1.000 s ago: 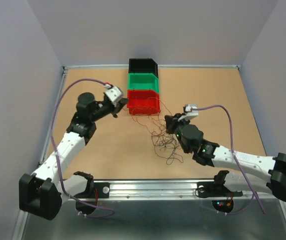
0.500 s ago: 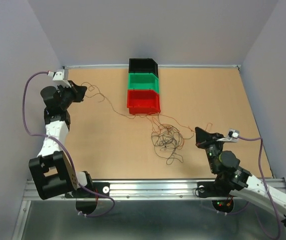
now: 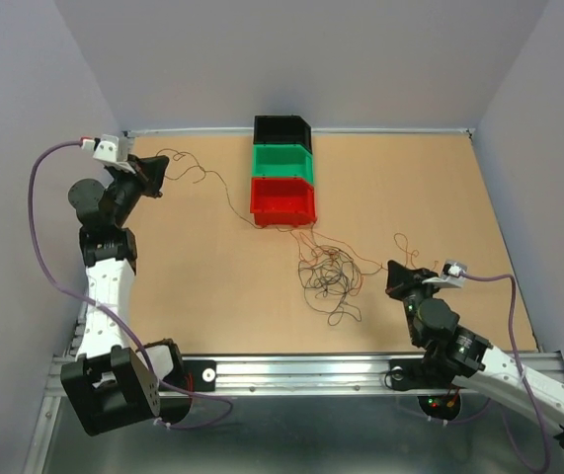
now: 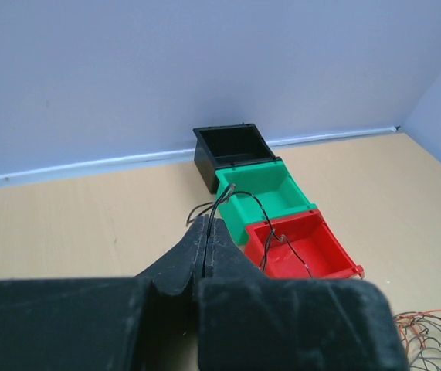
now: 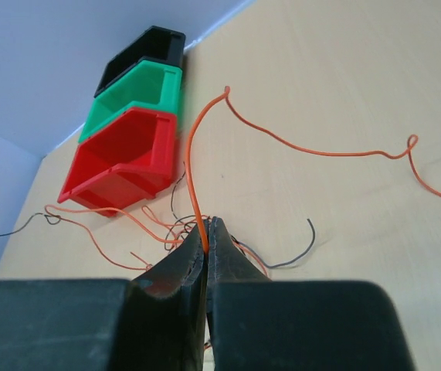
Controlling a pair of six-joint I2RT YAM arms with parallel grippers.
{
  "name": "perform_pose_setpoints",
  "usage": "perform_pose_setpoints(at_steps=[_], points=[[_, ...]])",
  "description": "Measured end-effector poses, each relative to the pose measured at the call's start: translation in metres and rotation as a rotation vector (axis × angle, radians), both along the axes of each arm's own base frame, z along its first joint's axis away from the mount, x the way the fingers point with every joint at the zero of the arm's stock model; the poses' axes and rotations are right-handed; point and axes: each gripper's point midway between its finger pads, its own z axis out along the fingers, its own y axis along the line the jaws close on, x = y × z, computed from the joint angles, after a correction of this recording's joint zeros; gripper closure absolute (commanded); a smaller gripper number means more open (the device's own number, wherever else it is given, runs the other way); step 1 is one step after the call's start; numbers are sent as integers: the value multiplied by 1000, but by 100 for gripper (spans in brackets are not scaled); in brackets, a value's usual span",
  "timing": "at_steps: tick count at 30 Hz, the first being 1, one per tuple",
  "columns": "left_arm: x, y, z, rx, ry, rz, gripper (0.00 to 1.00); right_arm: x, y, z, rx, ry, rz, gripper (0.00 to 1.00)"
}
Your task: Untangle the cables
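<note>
Left end effector [image 3: 153, 176], at the upper left of the frame, is clamped together on a thin dark strand [image 3: 217, 188]. The right end effector [image 3: 397, 275], at lower right, is pinched on an orange-red strand [image 5: 193, 154]. Between them the cables [image 3: 331, 275] lie as a loose tangle on the table [image 3: 183, 267], mid-frame, just below the red bin [image 3: 282, 200].

We judge that pulling the two strands apart could cinch a knot, drag the whole clump, or snag the dark strand on the red bin's corner. Such thin wire might also slip free.

We count two end effectors and three bins: one black bin [image 3: 282, 129], one green bin [image 3: 282, 160], one red bin. There is one tangle, and we cannot count its strands.
</note>
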Motion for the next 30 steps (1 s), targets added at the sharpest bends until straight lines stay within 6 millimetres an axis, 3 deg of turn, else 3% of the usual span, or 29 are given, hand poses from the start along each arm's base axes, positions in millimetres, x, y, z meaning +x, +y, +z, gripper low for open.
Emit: perform_pose_setpoints(at_steps=[5, 7, 9, 12, 15, 17, 20, 23, 26, 30], points=[[-16, -5, 23, 33, -55, -8, 100, 1, -3, -6, -22, 19, -21, 96], [-22, -13, 47, 54, -96, -53, 100, 1, -3, -8, -31, 25, -22, 97], [-29, -22, 87, 81, -154, -100, 100, 1, -2, -11, -43, 34, -22, 99], [-30, -17, 153, 92, -229, -52, 100, 2, -2, -14, -44, 43, -27, 99], [-33, 11, 226, 47, -315, 130, 100, 2, -4, -12, -10, 35, -37, 99], [-39, 29, 250, 7, -342, 233, 100, 1, -5, -10, 19, 21, -40, 100], [-42, 50, 254, -61, -328, 350, 100, 0, -7, -9, 42, 7, -40, 100], [-36, 52, 243, -85, -301, 347, 100, -1, -7, -5, 61, -8, -36, 99], [-23, 29, 218, -81, -248, 212, 100, -1, -5, -6, 51, -5, -21, 99], [-6, -24, 188, -57, -178, -7, 100, -1, 0, -14, 8, 21, -2, 99]])
